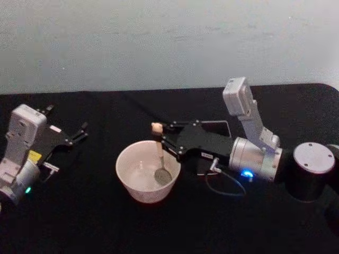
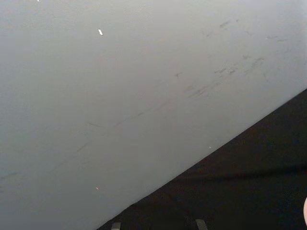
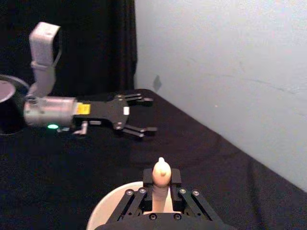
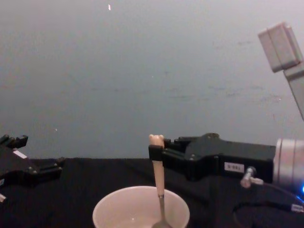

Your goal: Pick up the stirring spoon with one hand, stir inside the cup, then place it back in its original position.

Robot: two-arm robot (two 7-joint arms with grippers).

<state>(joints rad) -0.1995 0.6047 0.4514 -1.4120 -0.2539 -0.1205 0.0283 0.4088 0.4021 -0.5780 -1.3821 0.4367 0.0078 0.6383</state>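
The cream-white cup stands on the black table in front of me. The stirring spoon stands nearly upright in it, metal bowl down inside the cup and bear head at the top. My right gripper reaches in from the right and is shut on the cream handle just below the bear head. The chest view shows the spoon, the cup and the right gripper from the side. Behind the right gripper, the dark grey holder is mostly hidden. My left gripper rests open at the far left.
A grey wall runs along the far table edge. A thin cable loops on the cloth under the right wrist. In the right wrist view, the left gripper lies beyond the cup, with bare black cloth between them.
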